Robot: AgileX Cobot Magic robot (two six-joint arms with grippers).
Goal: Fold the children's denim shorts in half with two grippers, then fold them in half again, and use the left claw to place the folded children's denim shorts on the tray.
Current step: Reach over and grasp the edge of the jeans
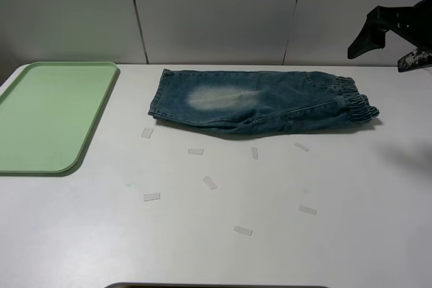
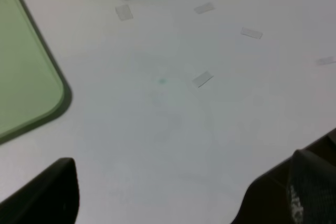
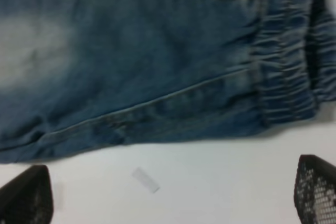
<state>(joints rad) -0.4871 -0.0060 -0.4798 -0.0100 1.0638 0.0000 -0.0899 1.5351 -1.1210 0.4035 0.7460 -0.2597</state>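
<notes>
White desk (image 1: 351, 187) before pale wall panels, seen from above. Children's denim shorts (image 1: 263, 102) lie flat towards the desk's far edge, apparently folded leg over leg, with the hem to the left, the gathered waistband (image 1: 351, 99) to the right and a faded pale patch on the leg. Small pale tape strips (image 1: 210, 182) are scattered in front of them. Pale-green tray (image 1: 47, 116) sits at the left, well apart from the shorts. Right gripper (image 3: 170, 198) hovers over the shorts' near edge by the waistband, fingers spread apart. Left gripper (image 2: 173, 192) hangs above bare desk near the tray's corner, fingers likewise spread
</notes>
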